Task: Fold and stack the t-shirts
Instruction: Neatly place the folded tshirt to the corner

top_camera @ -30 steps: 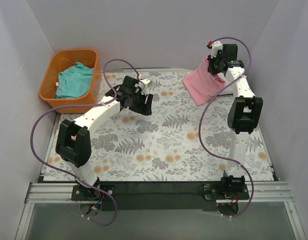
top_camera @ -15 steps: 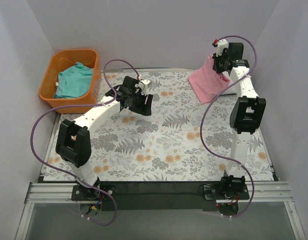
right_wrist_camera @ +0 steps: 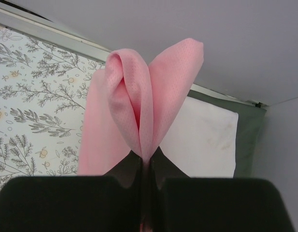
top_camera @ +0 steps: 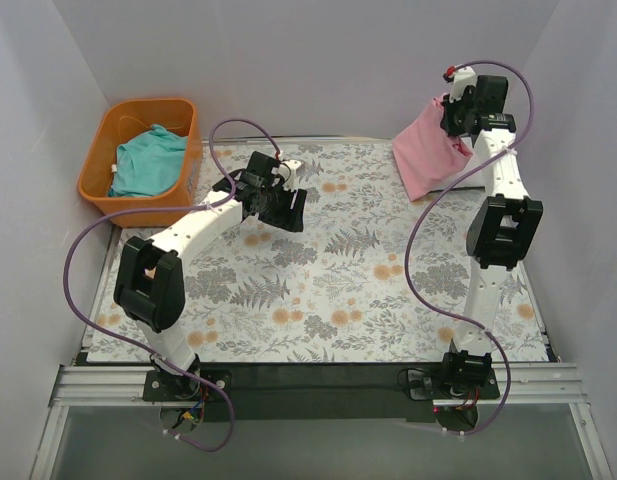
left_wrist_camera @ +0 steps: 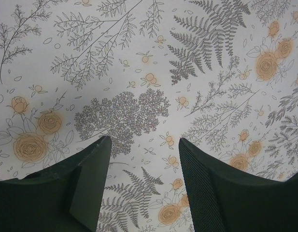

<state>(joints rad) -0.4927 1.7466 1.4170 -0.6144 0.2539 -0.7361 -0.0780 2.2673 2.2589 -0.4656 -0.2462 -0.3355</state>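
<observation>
While the right gripper (right_wrist_camera: 146,162) pinches the pink shirt (right_wrist_camera: 139,106) aloft at the far right, the left gripper (left_wrist_camera: 144,145) hangs part open over the floral cloth (left_wrist_camera: 139,72) and the teal shirt (top_camera: 148,165) lies in the basket (top_camera: 138,207).

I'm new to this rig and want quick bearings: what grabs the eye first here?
The pink t-shirt hangs pinched in the right gripper at the far right corner. At far left an orange basket holds a teal t-shirt; the left gripper hovers open over the floral cloth.
</observation>
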